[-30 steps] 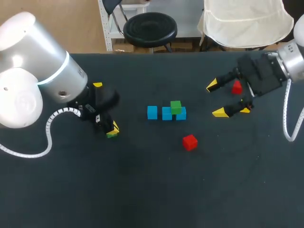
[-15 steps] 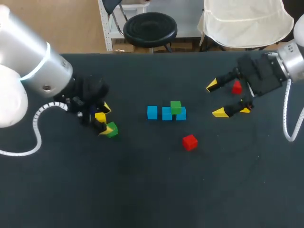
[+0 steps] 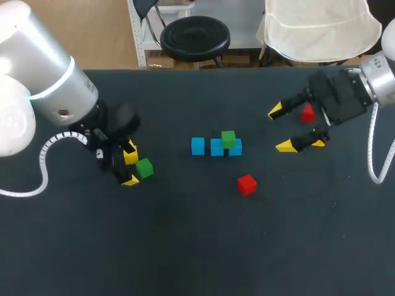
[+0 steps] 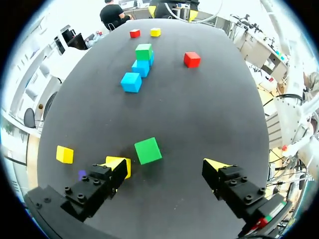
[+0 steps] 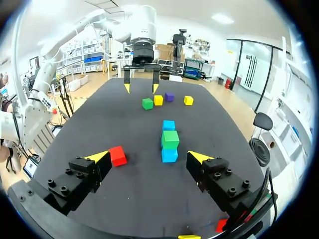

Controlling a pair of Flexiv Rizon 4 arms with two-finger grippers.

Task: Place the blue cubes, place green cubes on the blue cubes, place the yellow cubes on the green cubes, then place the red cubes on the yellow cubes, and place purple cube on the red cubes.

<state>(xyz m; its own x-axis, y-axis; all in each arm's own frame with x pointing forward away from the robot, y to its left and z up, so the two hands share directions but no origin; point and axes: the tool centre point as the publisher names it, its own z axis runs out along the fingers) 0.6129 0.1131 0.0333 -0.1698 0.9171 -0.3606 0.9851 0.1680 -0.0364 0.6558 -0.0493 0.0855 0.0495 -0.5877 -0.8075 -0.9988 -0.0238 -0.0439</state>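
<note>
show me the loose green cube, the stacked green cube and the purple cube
loose green cube (image 4: 148, 151): left wrist view, top face
stacked green cube (image 3: 228, 139): head view, top face
purple cube (image 5: 169, 96): right wrist view, its middle

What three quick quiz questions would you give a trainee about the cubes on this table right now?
1. True or false: the left claw is shut on the loose green cube.
2. Which colour of cube sits on the row of blue cubes? A red, B green, C yellow.
3. Fill in: the row holds ___ blue cubes.
Key: 1 false, its fingers stand open; 2 B; 3 three.
</note>
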